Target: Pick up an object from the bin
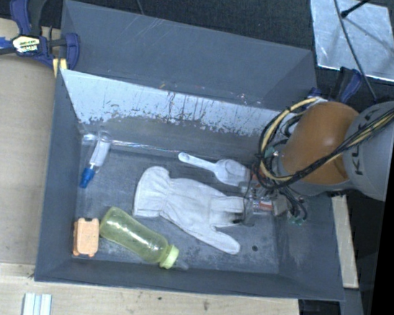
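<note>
**Pincer down at the right end of the white glove**

The arm comes into the grey bin [195,65] from the right, its orange wrist cover [319,141] and dark cables sitting above and to the right of the pincer [247,211]. The pincer is low over the bin floor, at the right-hand edge of a white glove [176,205] that lies flat and stretches away to the pincer's left. The tool appears to meet the glove's edge there. How far the pincer is open cannot be told from this angle, nor whether it has any of the fabric in its grasp.

Just above the pincer and slightly left lies a white plastic scoop [214,166], its bowl nearest the pincer and its handle pointing left. Well to the lower left, beyond the glove, a yellow-green bottle [135,235] lies on its side, with a small orange block [86,238] touching or just beside its far end. Far to the upper left, near the bin's left wall, is a clear tube with a blue tip [95,161].
</note>
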